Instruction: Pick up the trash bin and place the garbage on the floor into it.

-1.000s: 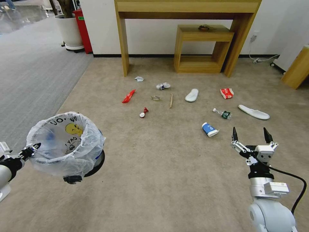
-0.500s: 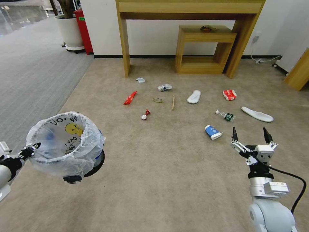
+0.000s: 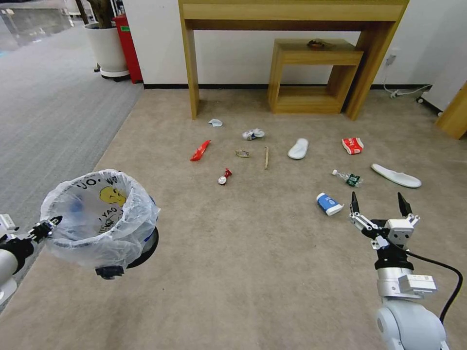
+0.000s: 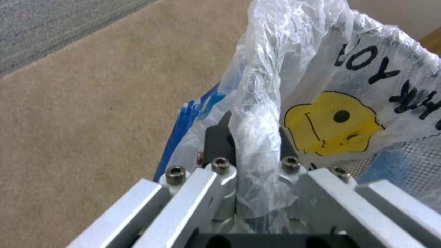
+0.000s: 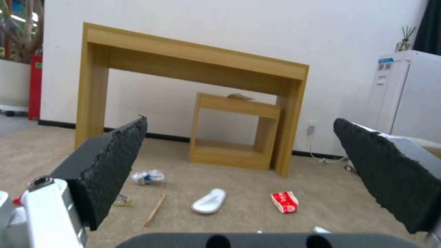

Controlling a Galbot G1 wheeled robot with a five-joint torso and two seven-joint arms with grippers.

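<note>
The trash bin (image 3: 99,218) is held clear of the floor (image 3: 253,272) at the near left, its rim and crinkled liner pinched in the clenched left hand (image 3: 48,225); in the left wrist view the plastic is seen squeezed between the closed fingers (image 4: 219,144). So the first part of the task, the lifting of the bin, is judged done.

At the near right, the right hand (image 3: 379,204) is carried above the carpet with its fingers spread wide and nothing in them.

Everything else is left to do. Just beyond that open hand the blue-white cup (image 3: 329,203) is seen lying on its side, with the clear bottle (image 3: 348,178) a little farther and one slipper (image 3: 396,175) out to the right. Toward the middle a small red wrapper (image 3: 224,177), a wooden stick (image 3: 266,157) and a long red wrapper (image 3: 200,150) are spread about. Farther still lie the second slipper (image 3: 298,148), a red packet (image 3: 352,145), a crumpled ball of paper (image 3: 253,134) and a white scrap (image 3: 215,122), short of the wooden furniture (image 3: 292,29) against the wall. No piece of litter is gripped; the gathering is judged not yet begun.
</note>
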